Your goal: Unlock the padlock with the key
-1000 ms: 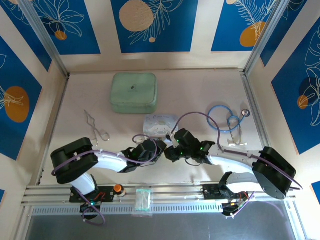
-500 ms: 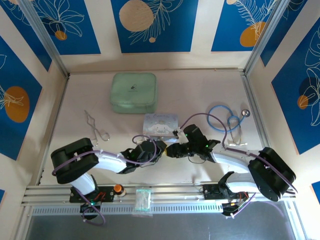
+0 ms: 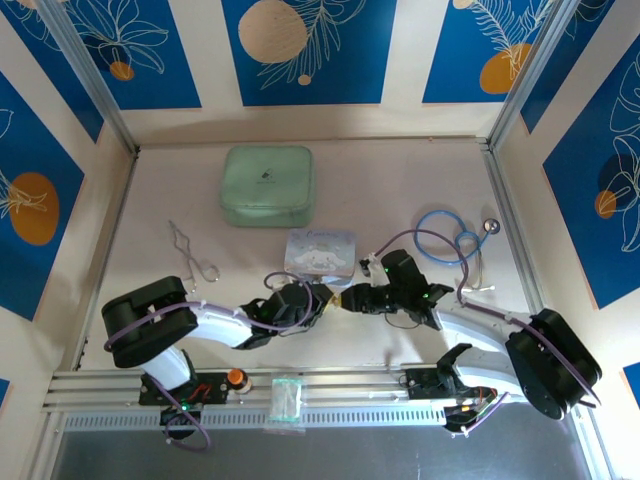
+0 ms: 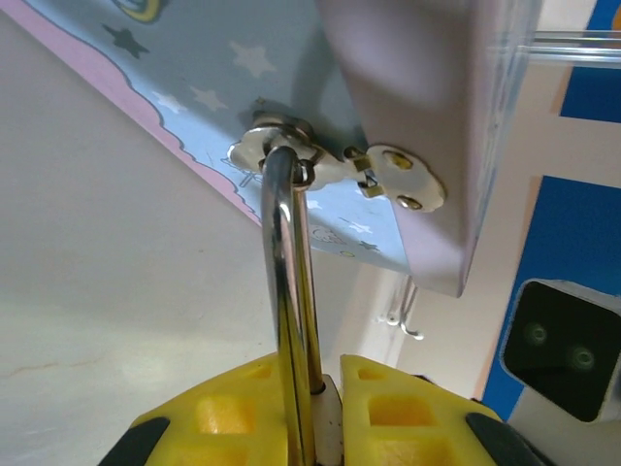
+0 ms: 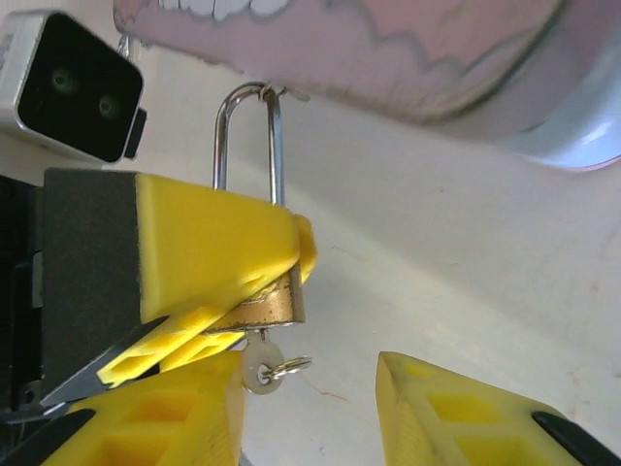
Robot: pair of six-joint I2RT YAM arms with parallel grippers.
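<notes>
My left gripper (image 4: 325, 388) is clamped on the padlock (image 5: 267, 309). Its yellow fingers (image 5: 213, 243) pinch the brass body from both sides, and the body sits tilted between them. The silver shackle (image 4: 289, 272) runs up from the body and is hooked through the small metal hasp (image 4: 393, 175) on the edge of the pale-blue tin (image 4: 146, 58), so the lock hangs at the tin's near side, just above the table (image 5: 437, 272). The key (image 5: 258, 370) sticks out of the bottom of the padlock body, a small pale head with a tiny ring on it. My right gripper (image 5: 310, 388) is just below it with its jaws partly open and nothing between them. The key head is right at the inner edge of one finger (image 5: 165, 417), but I can't tell if they touch. In the top view both grippers meet nose to nose at the front of the tin, near the table's middle. Further out are a green zip case (image 3: 267, 185) at the back, forceps (image 3: 193, 255) to the left, a blue stethoscope (image 3: 455, 240) to the right, and an orange knob (image 3: 236, 377) on the front rail.
</notes>
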